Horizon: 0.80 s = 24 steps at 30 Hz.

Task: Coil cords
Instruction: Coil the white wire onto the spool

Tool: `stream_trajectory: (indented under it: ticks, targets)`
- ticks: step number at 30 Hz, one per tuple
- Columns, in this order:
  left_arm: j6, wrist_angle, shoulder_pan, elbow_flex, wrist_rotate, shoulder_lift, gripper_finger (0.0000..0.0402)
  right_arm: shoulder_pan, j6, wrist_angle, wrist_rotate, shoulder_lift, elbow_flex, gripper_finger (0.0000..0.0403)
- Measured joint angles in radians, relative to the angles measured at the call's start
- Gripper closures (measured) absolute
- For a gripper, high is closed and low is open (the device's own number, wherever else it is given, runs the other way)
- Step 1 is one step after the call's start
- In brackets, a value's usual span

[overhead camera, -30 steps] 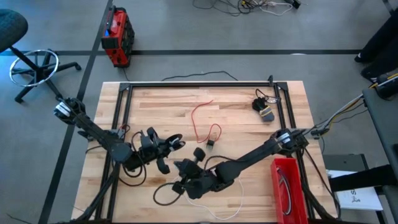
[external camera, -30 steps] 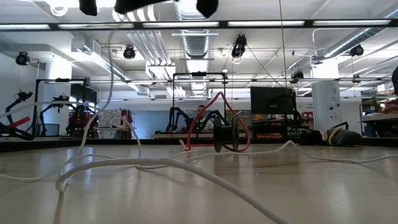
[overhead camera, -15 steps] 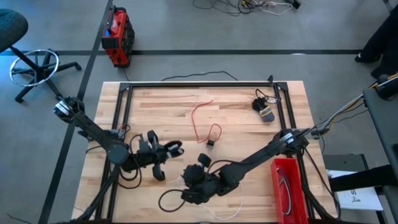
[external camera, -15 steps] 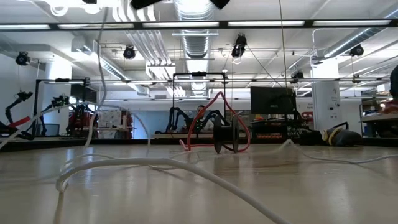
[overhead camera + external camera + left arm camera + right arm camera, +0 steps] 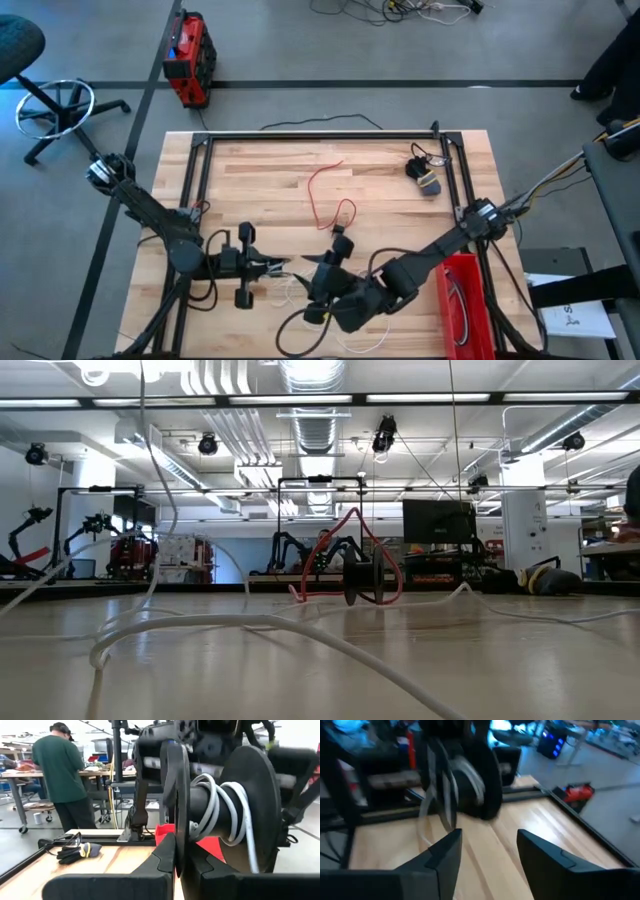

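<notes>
I see the white cord (image 5: 200, 625) lying closest, near the table's front edge. My left gripper (image 5: 272, 266) has its jaws pressed together on a thin black disc (image 5: 179, 795). My right gripper (image 5: 325, 285), just beside it, has its jaws apart. Farther back lies the red cord (image 5: 325, 195), loose, near the table's middle.

White cord (image 5: 200, 625) cut off at the low view's lower edge and running out of its top. Black cord (image 5: 300, 325) partly hidden under the right arm. Right wrist view blurred throughout. Red bin (image 5: 462, 300) contents too small to tell.
</notes>
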Motion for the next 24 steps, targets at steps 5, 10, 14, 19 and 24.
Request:
stream_trajectory:
  ticks: [5,10,14,19,24]
  targets:
    - [-0.004,-0.021,-0.002,0.000,0.006,0.003,0.0401,-0.011,-0.141,0.110,-0.071,-0.009,0.000,0.0239]
    - [-0.004,-0.026,-0.002,0.000,0.002,0.003,0.0401,-0.026,-0.154,0.125,-0.118,-0.006,0.000,0.0259]
    - [-0.001,-0.037,-0.003,0.000,0.007,0.003,0.0401,-0.028,-0.157,0.111,-0.177,-0.006,0.000,0.0273]
    - [-0.014,-0.056,-0.003,0.000,0.001,0.003,0.0401,-0.015,-0.122,-0.018,-0.186,-0.017,0.035,0.0282]
    - [-0.018,-0.053,0.000,0.000,-0.015,0.003,0.0401,0.000,-0.129,-0.025,-0.238,-0.020,0.068,0.0276]
